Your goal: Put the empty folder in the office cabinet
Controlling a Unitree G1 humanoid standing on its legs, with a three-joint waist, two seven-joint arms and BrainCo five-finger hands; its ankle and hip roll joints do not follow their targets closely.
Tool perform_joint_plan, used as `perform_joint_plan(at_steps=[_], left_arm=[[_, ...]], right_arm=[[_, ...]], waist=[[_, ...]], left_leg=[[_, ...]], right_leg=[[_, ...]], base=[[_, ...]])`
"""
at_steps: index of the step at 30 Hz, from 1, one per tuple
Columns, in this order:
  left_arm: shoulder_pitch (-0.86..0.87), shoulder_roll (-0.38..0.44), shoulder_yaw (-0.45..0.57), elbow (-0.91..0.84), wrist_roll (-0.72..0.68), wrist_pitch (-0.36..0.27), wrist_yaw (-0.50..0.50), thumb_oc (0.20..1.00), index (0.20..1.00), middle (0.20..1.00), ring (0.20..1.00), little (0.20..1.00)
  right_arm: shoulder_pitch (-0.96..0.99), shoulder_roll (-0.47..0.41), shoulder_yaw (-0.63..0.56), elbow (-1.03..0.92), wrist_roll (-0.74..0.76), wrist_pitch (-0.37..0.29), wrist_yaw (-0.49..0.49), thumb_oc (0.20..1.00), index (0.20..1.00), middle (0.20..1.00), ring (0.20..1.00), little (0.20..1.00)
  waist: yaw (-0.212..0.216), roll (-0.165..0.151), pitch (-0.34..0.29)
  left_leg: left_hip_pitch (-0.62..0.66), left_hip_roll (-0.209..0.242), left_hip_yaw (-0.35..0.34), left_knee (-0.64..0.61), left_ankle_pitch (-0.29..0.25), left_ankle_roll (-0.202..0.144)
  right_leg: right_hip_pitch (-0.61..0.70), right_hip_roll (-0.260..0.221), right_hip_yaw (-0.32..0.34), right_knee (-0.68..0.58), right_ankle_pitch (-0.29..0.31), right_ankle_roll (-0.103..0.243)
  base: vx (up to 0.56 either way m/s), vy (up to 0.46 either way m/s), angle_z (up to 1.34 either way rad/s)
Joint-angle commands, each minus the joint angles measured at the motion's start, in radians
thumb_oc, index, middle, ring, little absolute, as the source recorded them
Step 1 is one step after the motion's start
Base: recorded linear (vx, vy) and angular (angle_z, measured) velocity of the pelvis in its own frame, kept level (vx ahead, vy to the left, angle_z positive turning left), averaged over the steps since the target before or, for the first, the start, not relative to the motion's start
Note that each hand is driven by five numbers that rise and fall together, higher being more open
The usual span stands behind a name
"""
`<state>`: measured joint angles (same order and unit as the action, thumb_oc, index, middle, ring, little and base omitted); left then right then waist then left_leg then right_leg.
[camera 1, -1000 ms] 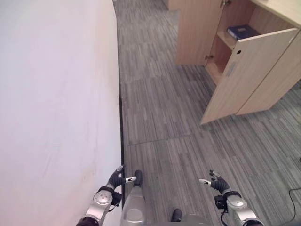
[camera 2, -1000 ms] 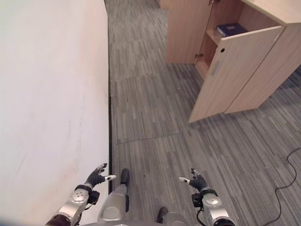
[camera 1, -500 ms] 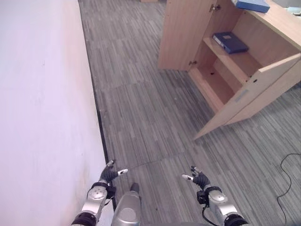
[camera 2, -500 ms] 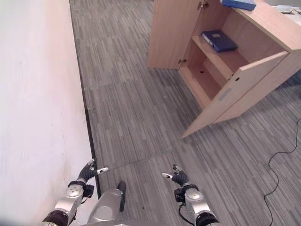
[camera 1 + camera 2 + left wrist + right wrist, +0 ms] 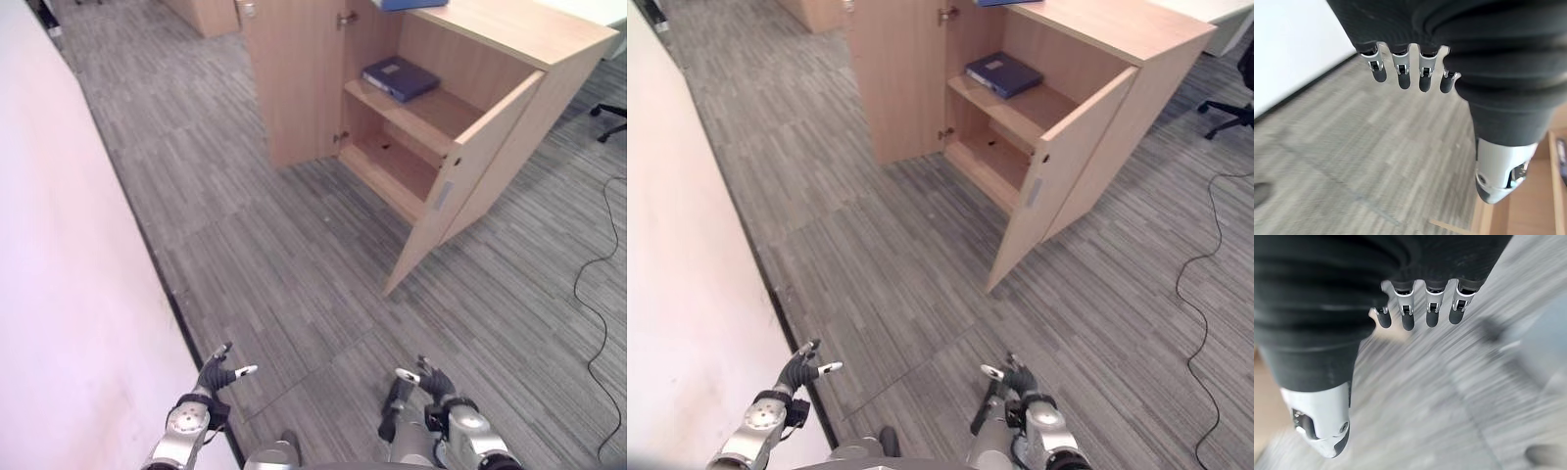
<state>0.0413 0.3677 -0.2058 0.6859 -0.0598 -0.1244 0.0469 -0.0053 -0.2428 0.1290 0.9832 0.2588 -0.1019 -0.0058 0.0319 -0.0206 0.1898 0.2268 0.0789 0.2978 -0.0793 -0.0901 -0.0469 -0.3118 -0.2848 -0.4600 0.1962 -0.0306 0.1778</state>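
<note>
Since the view has swung round, the open cabinet (image 5: 441,108) sits ahead — left hand (image 5: 211,377) and right hand (image 5: 436,384) relaxed, empty, so nothing's carried yet.

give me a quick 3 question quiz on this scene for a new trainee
1. True or false: the left hand and the right hand both hold nothing.
2. Where does the blue folder lie? A) on the floor B) on the upper shelf inside the cabinet C) in the right hand
3. Fill the gap: the cabinet door stands ____.

Key
1. True: both hands hang low over the grey floor with relaxed fingers.
2. B
3. open
</note>
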Motion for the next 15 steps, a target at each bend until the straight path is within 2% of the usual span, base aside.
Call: perform_joint_plan(at_steps=[1,2,3,4,6,7,8,10,11,12,13,14,15], left_arm=[[-0.063,0.011,-0.034,-0.063,0.036,-0.044,-0.024,1.0,1.0,1.0,1.0,1.0],[-0.065,0.001,-0.037,-0.062,0.024,-0.044,-0.024,1.0,1.0,1.0,1.0,1.0],[-0.068,-0.012,-0.047,-0.059,0.015,-0.045,-0.025,1.0,1.0,1.0,1.0,1.0],[-0.068,-0.013,-0.048,-0.058,0.015,-0.045,-0.025,1.0,1.0,1.0,1.0,1.0],[-0.084,-0.022,-0.059,-0.056,0.0,-0.043,-0.029,1.0,1.0,1.0,1.0,1.0],[-0.085,-0.027,-0.064,-0.058,-0.002,-0.043,-0.028,1.0,1.0,1.0,1.0,1.0],[-0.093,-0.035,-0.075,-0.048,-0.001,-0.045,-0.019,1.0,1.0,1.0,1.0,1.0],[-0.097,-0.042,-0.079,-0.046,-0.01,-0.046,-0.015,1.0,1.0,1.0,1.0,1.0],[-0.095,-0.043,-0.077,-0.047,-0.008,-0.046,-0.012,1.0,1.0,1.0,1.0,1.0],[-0.094,-0.043,-0.077,-0.047,-0.008,-0.046,-0.012,1.0,1.0,1.0,1.0,1.0],[-0.092,-0.045,-0.08,-0.047,-0.01,-0.046,-0.011,1.0,1.0,1.0,1.0,1.0],[-0.093,-0.048,-0.079,-0.038,-0.011,-0.049,-0.004,1.0,1.0,1.0,1.0,1.0],[-0.095,-0.049,-0.081,-0.029,-0.012,-0.049,-0.002,1.0,1.0,1.0,1.0,1.0]], right_arm=[[-0.026,-0.057,-0.021,-0.043,0.059,-0.034,-0.01,1.0,1.0,1.0,1.0,1.0],[-0.024,-0.068,-0.029,-0.031,0.063,-0.033,-0.009,1.0,1.0,1.0,1.0,1.0],[-0.019,-0.085,-0.037,-0.022,0.071,-0.037,-0.015,1.0,1.0,1.0,1.0,1.0],[-0.019,-0.086,-0.037,-0.022,0.071,-0.037,-0.015,1.0,1.0,1.0,1.0,1.0],[0.002,-0.096,-0.054,-0.031,0.086,-0.036,-0.011,1.0,1.0,1.0,1.0,1.0],[0.005,-0.104,-0.059,-0.029,0.089,-0.034,-0.013,1.0,1.0,1.0,1.0,1.0],[0.013,-0.11,-0.064,-0.024,0.095,-0.033,-0.018,1.0,1.0,1.0,1.0,1.0],[0.014,-0.115,-0.072,-0.019,0.105,-0.031,-0.019,1.0,1.0,1.0,1.0,1.0],[0.014,-0.116,-0.075,-0.019,0.106,-0.03,-0.019,1.0,1.0,1.0,1.0,1.0],[0.014,-0.116,-0.075,-0.019,0.106,-0.03,-0.019,1.0,1.0,1.0,1.0,1.0],[0.013,-0.117,-0.078,-0.017,0.11,-0.033,-0.021,1.0,1.0,1.0,1.0,1.0],[0.01,-0.119,-0.081,-0.01,0.115,-0.036,-0.027,1.0,1.0,1.0,1.0,1.0],[0.011,-0.121,-0.081,-0.011,0.116,-0.037,-0.028,1.0,1.0,1.0,1.0,1.0]], waist=[[0.003,0.036,0.017],[-0.013,0.047,0.015],[-0.037,0.06,0.019],[-0.037,0.063,0.019],[-0.068,0.07,0.031],[-0.074,0.072,0.039],[-0.08,0.07,0.051],[-0.08,0.067,0.053],[-0.077,0.067,0.046],[-0.077,0.065,0.046],[-0.081,0.072,0.043],[-0.078,0.085,0.032],[-0.07,0.095,0.03]], left_leg=[[-0.099,0.023,-0.069,0.075,-0.002,-0.021],[-0.099,0.037,-0.062,0.122,-0.014,-0.031],[-0.124,0.076,-0.038,0.238,-0.023,-0.051],[-0.129,0.08,-0.04,0.246,-0.027,-0.052],[-0.19,0.135,-0.033,0.463,0.034,-0.084],[-0.213,0.148,-0.037,0.539,0.057,-0.088],[-0.249,0.17,-0.053,0.616,0.112,-0.097],[-0.288,0.192,-0.059,0.586,0.129,-0.095],[-0.291,0.205,-0.062,0.512,0.138,-0.09],[-0.29,0.204,-0.061,0.51,0.14,-0.09],[-0.274,0.222,-0.063,0.459,0.136,-0.09],[-0.288,0.26,-0.064,0.301,0.177,-0.101],[-0.292,0.276,-0.079,0.22,0.22,-0.112]], right_leg=[[0.18,0.055,0.092,-0.048,0.08,-0.004],[0.19,0.067,0.104,-0.051,0.07,-0.015],[0.217,0.085,0.117,-0.065,0.044,-0.039],[0.217,0.088,0.116,-0.065,0.044,-0.04],[0.244,0.119,0.132,-0.062,0.007,-0.088],[0.26,0.13,0.139,-0.066,-0.011,-0.106],[0.297,0.146,0.165,-0.077,-0.035,-0.123],[0.326,0.144,0.194,-0.086,-0.051,-0.117],[0.334,0.14,0.211,-0.091,-0.053,-0.105],[0.333,0.139,0.212,-0.091,-0.053,-0.104],[0.342,0.141,0.226,-0.088,-0.064,-0.097],[0.353,0.141,0.251,-0.085,-0.076,-0.077],[0.364,0.145,0.273,-0.078,-0.091,-0.067]], base=[[0.2,-0.058,0.09],[0.2,-0.127,0.04],[0.21,-0.129,-0.18],[0.18,-0.161,-0.58],[0.18,-0.168,-0.91],[0.29,-0.163,-0.43],[0.29,-0.093,-0.18],[0.27,0.059,-0.65],[0.2,0.117,-0.7],[0.22,0.128,-0.42],[0.31,0.242,-0.42],[0.46,0.354,-0.55],[0.36,0.288,-0.62]])
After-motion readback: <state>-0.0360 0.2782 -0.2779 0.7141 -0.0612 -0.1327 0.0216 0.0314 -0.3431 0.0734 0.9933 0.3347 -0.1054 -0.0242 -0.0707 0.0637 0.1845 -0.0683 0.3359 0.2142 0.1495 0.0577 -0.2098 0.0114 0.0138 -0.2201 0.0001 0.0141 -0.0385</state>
